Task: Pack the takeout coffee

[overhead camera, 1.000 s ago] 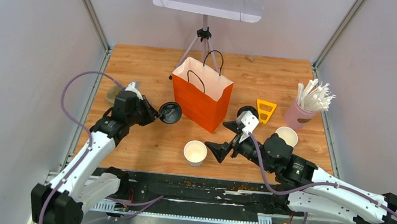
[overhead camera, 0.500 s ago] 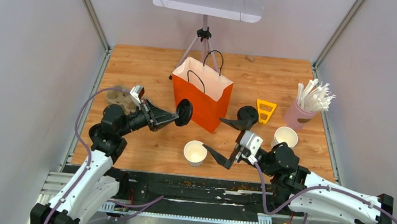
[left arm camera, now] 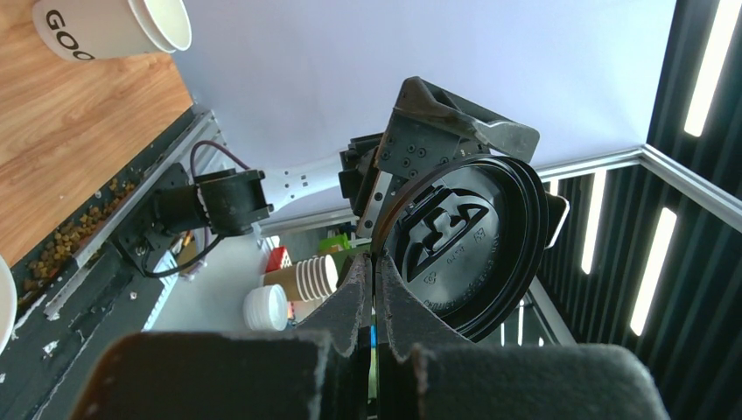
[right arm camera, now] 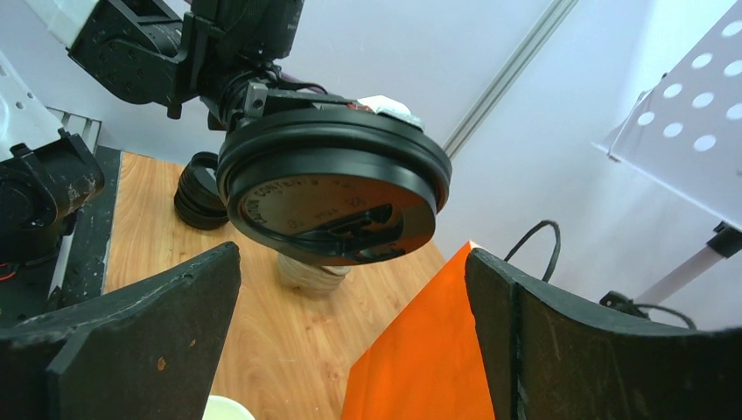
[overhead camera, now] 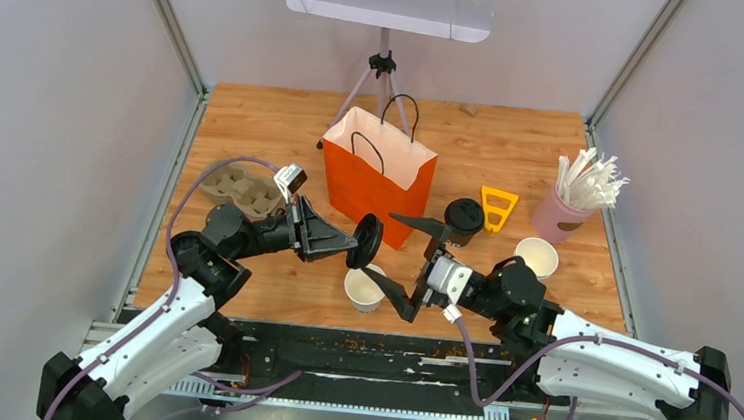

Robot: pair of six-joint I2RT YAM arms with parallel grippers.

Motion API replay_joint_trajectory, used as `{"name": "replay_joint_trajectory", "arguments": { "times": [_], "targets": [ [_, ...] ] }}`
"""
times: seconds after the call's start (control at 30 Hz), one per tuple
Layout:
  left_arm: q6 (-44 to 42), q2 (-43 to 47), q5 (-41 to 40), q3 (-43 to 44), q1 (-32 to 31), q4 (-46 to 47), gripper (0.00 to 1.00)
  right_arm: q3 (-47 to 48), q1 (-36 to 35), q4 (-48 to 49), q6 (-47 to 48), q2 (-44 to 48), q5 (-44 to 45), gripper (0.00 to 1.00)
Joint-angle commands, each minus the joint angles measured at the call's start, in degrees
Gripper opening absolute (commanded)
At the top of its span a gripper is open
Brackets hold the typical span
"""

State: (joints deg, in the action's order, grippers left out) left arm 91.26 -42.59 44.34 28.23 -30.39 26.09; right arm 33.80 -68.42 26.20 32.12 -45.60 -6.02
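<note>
Pinching one black lid [overhead camera: 368,240], left gripper [overhead camera: 349,246] clamps; right gripper [overhead camera: 388,246] gapes empty; two open cups [overhead camera: 365,287] [overhead camera: 537,256]; stacked lids [overhead camera: 465,215], maybe three.

- Brown wooden table [overhead camera: 275,122]
- Tall orange paper bag [overhead camera: 375,180]
- Brown pulp cup tray [overhead camera: 237,185]
- Open white paper cup [overhead camera: 364,287]
- Second open white paper cup [overhead camera: 537,255]
- Stack of round black plastic lids [overhead camera: 465,215]
- Yellow plastic piece [overhead camera: 497,208]
- Pink cup of white straws [overhead camera: 560,219]

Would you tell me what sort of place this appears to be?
Likely a robot lab cell staged as a café counter: two arms mounted at a wooden table, an orange paper bag, white paper cups, a pink cup of straws.
</note>
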Motion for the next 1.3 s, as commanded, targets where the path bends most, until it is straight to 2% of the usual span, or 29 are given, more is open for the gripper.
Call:
{"name": "replay_joint_trajectory", "arguments": {
  "times": [0.0,0.37,0.63,1.07,1.2,1.23,1.27],
  "targets": [
    [0.5,0.5,-0.7,1.2,-0.5,2.8,0.00,2.1,0.0,6.4,2.8,-0.5,-3.0,1.00],
    [0.8,0.3,-2.7,0.7,-2.1,3.1,0.00,2.7,0.0,7.6,3.6,-2.4,-5.8,0.99],
    [0.4,-0.1,-3.7,0.6,-3.4,2.0,0.00,2.6,0.0,8.5,4.4,-2.8,-6.5,0.87],
    [0.8,1.5,-4.5,0.5,-3.6,1.0,0.00,2.3,0.0,11.6,2.8,-5.3,-5.0,0.79],
    [0.5,2.6,-5.0,0.6,-3.6,0.0,0.07,2.4,0.0,11.8,1.3,-5.5,-3.9,0.77],
    [0.3,2.7,-5.2,0.7,-3.6,-0.3,0.11,2.5,0.0,11.8,0.8,-5.5,-3.5,0.76],
    [0.2,2.9,-5.4,0.6,-3.6,-0.5,0.19,2.6,0.0,11.7,0.3,-5.6,-3.1,0.76]
  ]
}}
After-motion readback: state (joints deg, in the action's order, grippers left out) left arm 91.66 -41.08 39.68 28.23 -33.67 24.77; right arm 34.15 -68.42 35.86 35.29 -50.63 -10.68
